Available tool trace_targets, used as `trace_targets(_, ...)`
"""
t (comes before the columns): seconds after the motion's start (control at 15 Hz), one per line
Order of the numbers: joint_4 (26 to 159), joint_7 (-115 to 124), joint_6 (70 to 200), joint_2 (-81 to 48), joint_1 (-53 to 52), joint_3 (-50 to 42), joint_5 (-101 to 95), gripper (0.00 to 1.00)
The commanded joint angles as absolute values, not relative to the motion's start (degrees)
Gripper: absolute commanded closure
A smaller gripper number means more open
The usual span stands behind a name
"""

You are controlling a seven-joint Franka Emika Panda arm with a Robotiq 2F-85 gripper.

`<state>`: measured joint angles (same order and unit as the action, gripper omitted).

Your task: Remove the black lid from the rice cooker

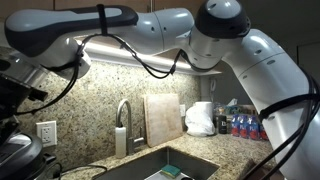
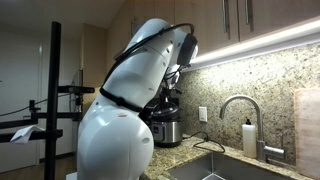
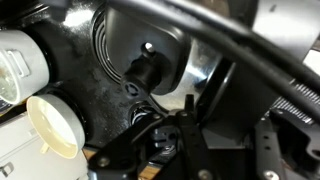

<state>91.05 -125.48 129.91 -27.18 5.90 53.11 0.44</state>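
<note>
The black lid [image 3: 150, 45] fills the upper middle of the wrist view, with its round knob [image 3: 140, 70] standing up at the centre. A grey metallic rim of the rice cooker [image 3: 203, 72] shows along the lid's right edge. My gripper [image 3: 187, 102] comes in from the bottom with its jaws shut together and nothing between them, its tip just right of the knob and apart from it. In both exterior views the rice cooker [image 2: 165, 130] [image 1: 18, 156] stands on the granite counter, and in the second the gripper [image 2: 171, 99] hangs right above it.
A cream round cup [image 3: 54, 125] and a white appliance [image 3: 14, 62] stand left of the cooker. Along the counter are a steel sink [image 1: 165, 165] with faucet [image 1: 123, 112], a tan cutting board [image 1: 162, 118], a white bag [image 1: 201, 118] and bottles [image 1: 243, 125]. Cabinets hang overhead.
</note>
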Motion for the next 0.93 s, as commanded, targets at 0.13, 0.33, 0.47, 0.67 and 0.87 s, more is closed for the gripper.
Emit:
trace_targets(0.13, 84.09, -126.20, 126.16, -28.94, -4.54, 42.71, 5.50, 0.93)
trace_targets(0.33, 85.28, -122.85, 129.26, -27.41, -5.84, 41.31, 2.83, 0.93)
trace_targets(0.47, 88.03, -121.27, 133.80, -25.05, -6.72, 40.33, 1.60, 0.93)
trace_targets(0.67, 91.70, -117.83, 140.09, -23.37, -7.42, 39.00, -0.81, 0.94)
trace_targets(0.87, 95.12, -113.85, 145.29, -22.08, -7.94, 37.63, -2.70, 0.93)
